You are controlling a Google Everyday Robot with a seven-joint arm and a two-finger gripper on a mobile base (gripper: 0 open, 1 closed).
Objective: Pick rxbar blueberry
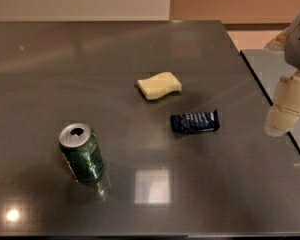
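Note:
The rxbar blueberry (195, 121) is a small flat bar in a shiny dark navy wrapper with pale lettering. It lies flat on the dark table (40, 64), right of centre. My gripper (285, 109) hangs at the right edge of the view, above the table's right side, to the right of the bar and apart from it. It holds nothing that I can see.
A pale yellow wavy sponge (159, 85) lies just behind and left of the bar. A green soda can (81, 153) stands upright at the front left. The table's right edge (270, 91) runs diagonally near the gripper, with a second surface beyond it.

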